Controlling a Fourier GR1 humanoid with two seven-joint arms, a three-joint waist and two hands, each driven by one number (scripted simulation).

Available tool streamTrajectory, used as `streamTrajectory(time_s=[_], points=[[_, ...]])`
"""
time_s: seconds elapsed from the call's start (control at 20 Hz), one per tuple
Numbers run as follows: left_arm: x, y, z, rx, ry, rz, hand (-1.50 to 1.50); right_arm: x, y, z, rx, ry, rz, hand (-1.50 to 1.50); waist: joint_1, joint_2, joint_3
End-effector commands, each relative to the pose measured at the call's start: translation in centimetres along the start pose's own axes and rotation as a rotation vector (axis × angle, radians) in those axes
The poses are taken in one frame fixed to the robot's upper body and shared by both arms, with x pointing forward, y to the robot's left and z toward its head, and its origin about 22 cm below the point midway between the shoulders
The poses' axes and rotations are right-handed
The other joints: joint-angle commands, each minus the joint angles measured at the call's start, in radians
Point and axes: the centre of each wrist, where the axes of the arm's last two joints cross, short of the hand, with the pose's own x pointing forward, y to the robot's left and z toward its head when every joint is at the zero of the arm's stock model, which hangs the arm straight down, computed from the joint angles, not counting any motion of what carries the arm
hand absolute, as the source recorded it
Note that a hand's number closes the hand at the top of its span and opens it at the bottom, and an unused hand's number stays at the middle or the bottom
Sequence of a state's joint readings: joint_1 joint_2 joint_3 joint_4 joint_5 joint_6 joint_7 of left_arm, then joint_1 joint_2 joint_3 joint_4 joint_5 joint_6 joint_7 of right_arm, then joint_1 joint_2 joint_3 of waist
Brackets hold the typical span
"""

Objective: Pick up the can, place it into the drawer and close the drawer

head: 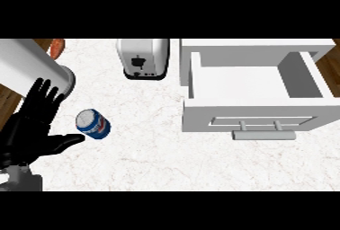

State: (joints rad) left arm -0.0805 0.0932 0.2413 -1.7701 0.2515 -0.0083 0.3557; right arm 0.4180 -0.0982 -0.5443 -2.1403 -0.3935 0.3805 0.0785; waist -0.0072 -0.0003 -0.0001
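A blue can with a pale top stands on the marble counter at the left. My left hand is just left of it, fingers straight and spread, thumb pointing at the can's lower side without touching it. The white drawer is pulled open at the right with nothing showing inside, and its grey handle faces me. My right hand does not show.
A white toaster stands at the back, left of the drawer. A big white cylinder stands at the back left above my hand, with an orange thing behind it. The counter's left edge meets wooden floor.
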Motion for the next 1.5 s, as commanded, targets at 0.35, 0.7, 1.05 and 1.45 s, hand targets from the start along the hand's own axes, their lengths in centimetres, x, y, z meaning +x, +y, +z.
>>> streamTrajectory(time_s=[0.35,0.7,1.05,1.45], points=[[-5.9,0.0,-1.5,0.052,0.044,-0.027,-1.5,1.4,-1.4,1.6,0.008,0.006,0.007,-1.5,-0.002,0.0,0.0],[-8.7,2.5,-2.1,0.118,0.025,-0.059,-1.5,1.5,-1.9,1.1,0.007,-0.006,0.007,-1.5,0.0,0.0,0.0],[-12.3,6.7,-1.6,0.161,0.058,-0.061,-1.5,-0.5,-0.8,1.9,0.0,0.003,0.008,-1.5,0.0,0.001,0.0],[-16.5,5.5,-0.8,0.119,0.103,-0.03,-1.5,1.5,-1.5,1.1,-0.009,0.017,0.011,-1.5,0.002,0.0,0.0]])
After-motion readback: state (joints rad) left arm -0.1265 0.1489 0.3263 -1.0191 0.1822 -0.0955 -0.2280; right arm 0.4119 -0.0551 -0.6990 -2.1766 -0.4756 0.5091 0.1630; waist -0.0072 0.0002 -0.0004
